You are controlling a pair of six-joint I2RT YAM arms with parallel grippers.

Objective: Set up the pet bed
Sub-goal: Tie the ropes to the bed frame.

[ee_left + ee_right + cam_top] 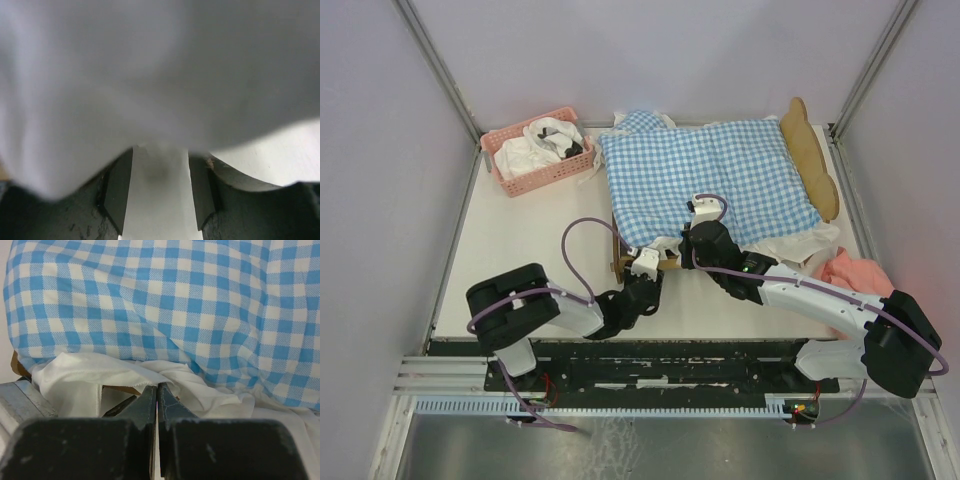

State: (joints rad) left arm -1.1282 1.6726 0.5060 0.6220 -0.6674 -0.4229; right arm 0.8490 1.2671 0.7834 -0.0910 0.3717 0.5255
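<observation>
Pet bed [812,150]: sat on the desk [535,245], headboard at 3 o'clock.
Done: gingham bedding [705,165] lay over it.
Remaining: I judged only edge-tidying.
Left hand [160,162]: apart — nothing visibly held.
Right hand [157,389]: pressed together, pinching the white cloth.

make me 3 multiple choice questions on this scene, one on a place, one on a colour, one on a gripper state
1. Where is the pink basket?
A. far left corner of the table
B. near right corner
C. between the arms

2. The checked bedding on the bed is:
A. red and white
B. blue and white
C. green and white

3. The right gripper is:
A. wide open
B. shut
C. holding the basket

Answers: 1 A, the top view shows it there; 2 B, blue and white squares; 3 B, its jaws are pressed together.
</observation>
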